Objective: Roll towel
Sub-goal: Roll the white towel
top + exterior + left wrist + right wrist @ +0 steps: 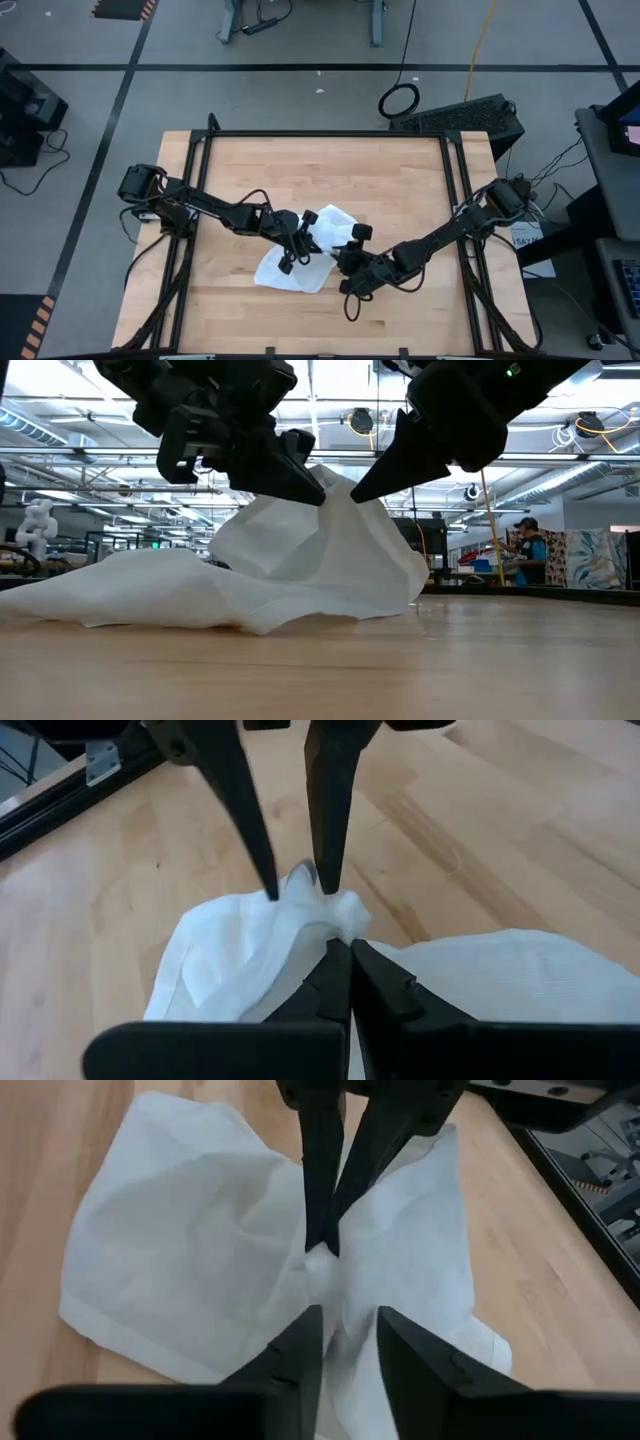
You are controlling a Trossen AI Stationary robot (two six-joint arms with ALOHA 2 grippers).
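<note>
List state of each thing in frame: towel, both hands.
towel: crumpled, unrolled, one part pinched up off the table, the rest lying on the wood.
left hand: shut on the towel's raised peak.
right hand: fingers parted at the same peak, cloth between the tips, grip loosening.

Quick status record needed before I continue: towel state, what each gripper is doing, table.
towel: white, crumpled, not rolled; a peak pinched up off the wood, the rest lying on it
left gripper: shut on that peak
right gripper: at the same peak, fingers slightly apart with cloth between them
table: bare wood around the towel
</note>
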